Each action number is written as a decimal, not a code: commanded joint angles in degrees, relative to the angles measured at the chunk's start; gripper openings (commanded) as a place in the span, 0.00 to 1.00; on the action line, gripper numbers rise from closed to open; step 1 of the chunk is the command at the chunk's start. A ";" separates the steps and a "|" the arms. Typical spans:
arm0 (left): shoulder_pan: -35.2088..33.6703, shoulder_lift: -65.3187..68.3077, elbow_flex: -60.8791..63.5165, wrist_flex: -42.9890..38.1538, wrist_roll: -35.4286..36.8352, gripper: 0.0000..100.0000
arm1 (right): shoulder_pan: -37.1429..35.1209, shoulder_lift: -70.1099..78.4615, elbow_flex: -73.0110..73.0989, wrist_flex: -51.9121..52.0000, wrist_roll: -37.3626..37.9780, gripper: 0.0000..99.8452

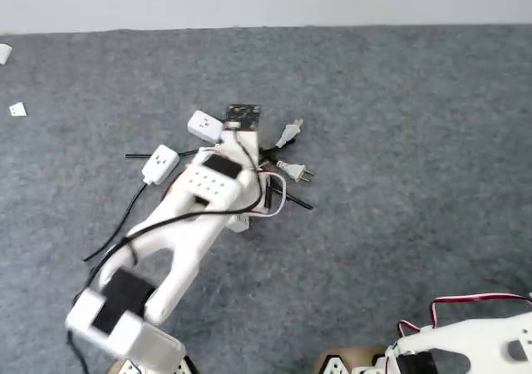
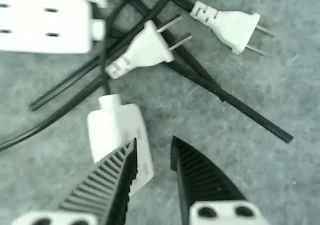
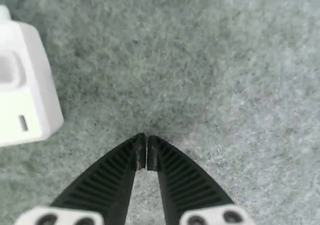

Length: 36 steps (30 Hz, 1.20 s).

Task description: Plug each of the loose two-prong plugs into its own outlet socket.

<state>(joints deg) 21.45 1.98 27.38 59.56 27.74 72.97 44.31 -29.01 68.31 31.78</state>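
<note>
Grey carpet covers the desk (image 1: 399, 141). From above, the left arm (image 1: 191, 224) lies across the tangle. Its wrist camera shows the left end effector (image 2: 152, 144) nearly shut, one finger overlapping a white socket block (image 2: 117, 125). Just beyond, the near plug (image 2: 145, 47) and far plug (image 2: 232, 27) lie unplugged among black cords (image 2: 240, 107). The right end effector (image 3: 145, 142) is pressed together over carpet.

Left arm (image 1: 183, 233) at ctr of carpet (image 1: 416, 141), 2 sockets to its left, near socket (image 1: 160, 164) before far socket (image 1: 204, 125), 2 plugs to its right, far plug (image 1: 291, 130) behind near plug (image 1: 293, 171), right arm (image 1: 465, 341) front-right, well apart.
</note>
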 commanded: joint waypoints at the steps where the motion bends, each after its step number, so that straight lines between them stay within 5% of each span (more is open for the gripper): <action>1: -2.37 -9.58 6.81 -5.01 -0.62 0.11 | -0.92 -0.66 -0.88 -0.84 -0.18 0.01; 19: -3.69 -4.31 10.42 -7.65 -4.22 0.11 | -0.48 0.75 -1.05 -0.75 1.49 0.01; 36: -8.97 13.01 -5.76 8.00 -12.48 0.11 | -0.92 0.22 -0.97 -0.31 1.85 0.01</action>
<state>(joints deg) 14.59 11.65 21.41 65.45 17.98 72.97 45.36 -29.10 68.31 32.84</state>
